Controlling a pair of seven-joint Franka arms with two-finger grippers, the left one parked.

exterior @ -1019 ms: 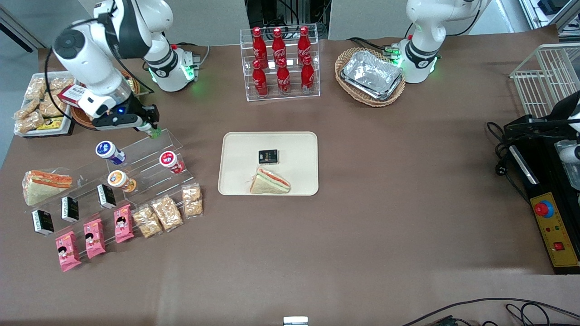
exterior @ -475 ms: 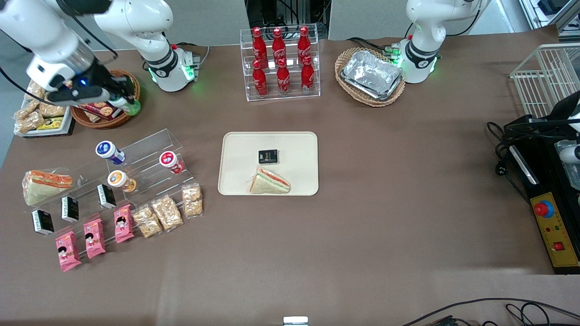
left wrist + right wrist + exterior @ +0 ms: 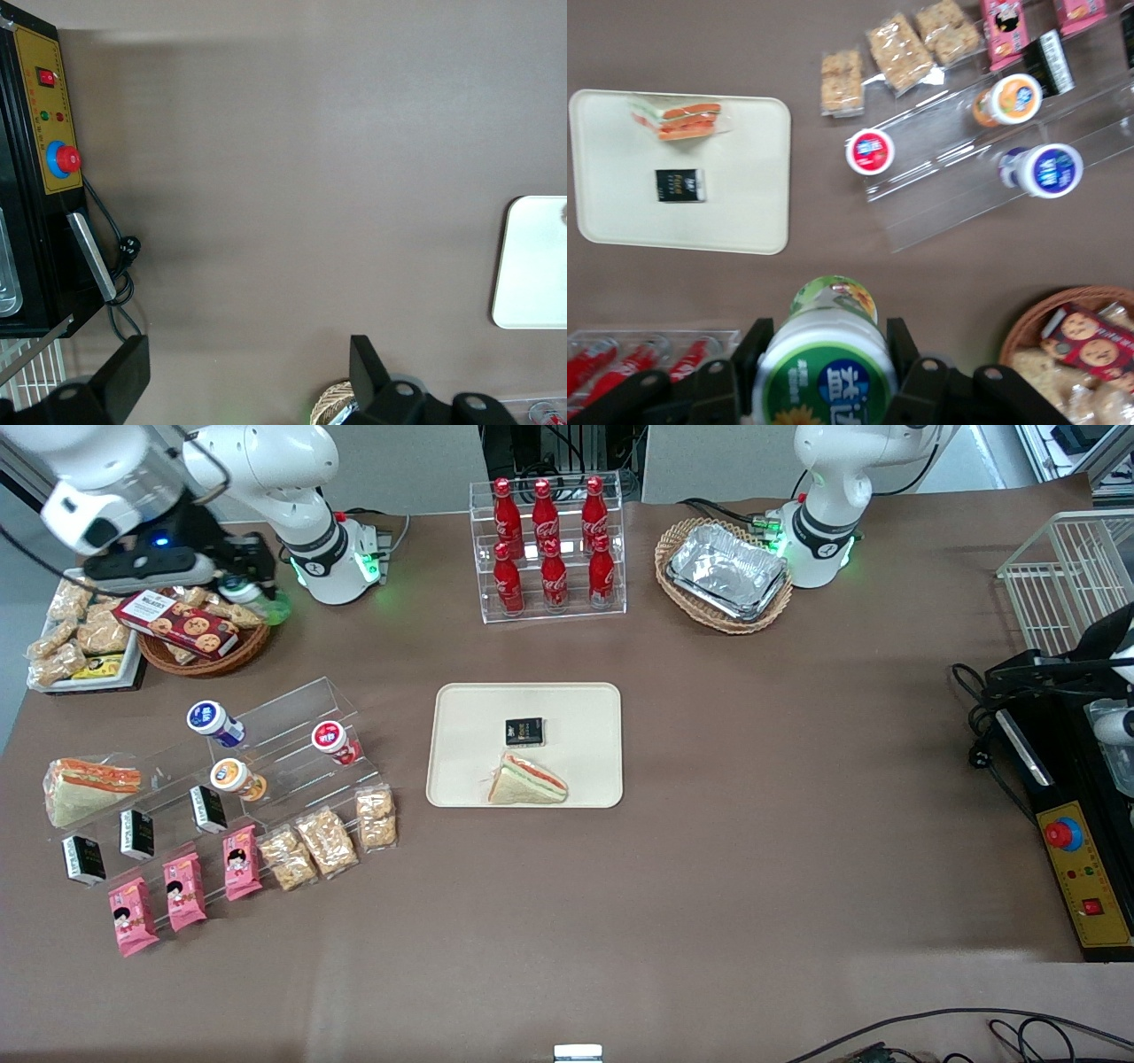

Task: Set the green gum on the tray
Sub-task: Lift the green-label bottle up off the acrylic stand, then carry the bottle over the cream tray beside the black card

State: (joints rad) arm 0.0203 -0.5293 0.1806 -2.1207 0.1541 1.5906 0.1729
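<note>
Held high above the table near a wicker basket [image 3: 202, 657] of biscuits: the green gum [image 3: 259, 605], clamped between the fingers of the gripper [image 3: 251, 595] — lifted clear, likely for carrying to the tray [image 3: 461, 704], well apart toward mid-table. Shown best by the right wrist view: the fingers closed on the bottle's sides, white lid [image 3: 825, 375] toward the camera, tray [image 3: 757, 168] below — already bearing a sandwich [image 3: 678, 117] and a black packet [image 3: 679, 185].
</note>
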